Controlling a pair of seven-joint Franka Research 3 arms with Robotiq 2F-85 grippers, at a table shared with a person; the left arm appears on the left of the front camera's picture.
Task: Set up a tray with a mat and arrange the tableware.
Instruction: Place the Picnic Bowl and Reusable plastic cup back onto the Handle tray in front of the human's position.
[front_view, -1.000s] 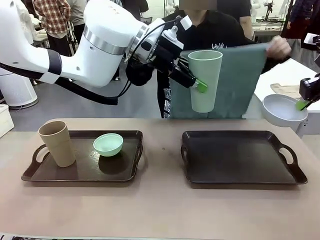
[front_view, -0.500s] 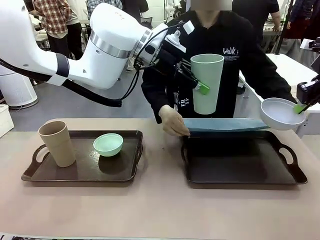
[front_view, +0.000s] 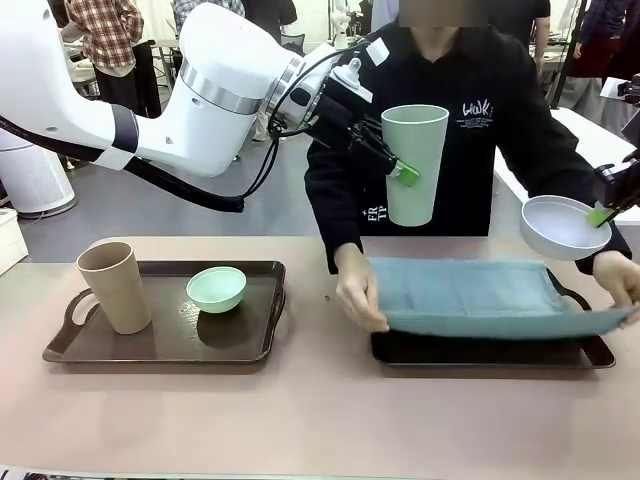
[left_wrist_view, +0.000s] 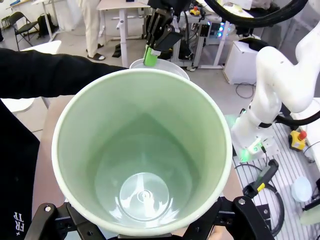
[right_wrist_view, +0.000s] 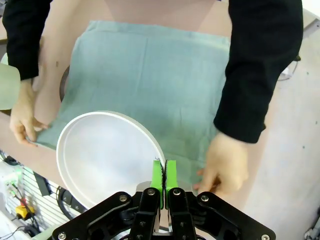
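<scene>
Tableware sits split in two camps right now: the tan cup (front_view: 113, 288) and the mint green bowl (front_view: 216, 288) stand on the left tray (front_view: 160, 352), while the other two pieces are up in the air. We see the left gripper (front_view: 401, 172) with its fingers spread wide around the body of the pale green cup (front_view: 413, 160), holding it upright, high above the table (front_view: 300, 420) near the left end of the mat (front_view: 470, 295). The left wrist view looks straight down into the cup's bare inside. Over on the right, the right gripper (front_view: 604, 212) has its pads pressed tight on the rim of the white bowl (front_view: 558, 226), mouth up, out by the far right corner of the right tray (front_view: 480, 353). Why so high and so wide apart? We reckon it leaves room for the person, who is spreading the blue-green mat over that tray, one hand (front_view: 358, 295) at its near left corner and the other hand (front_view: 622, 275) at its right end. The mat's near edge looks held just off the tray, not lying flat yet, so by our judgement cup and bowl go down only once it settles.
</scene>
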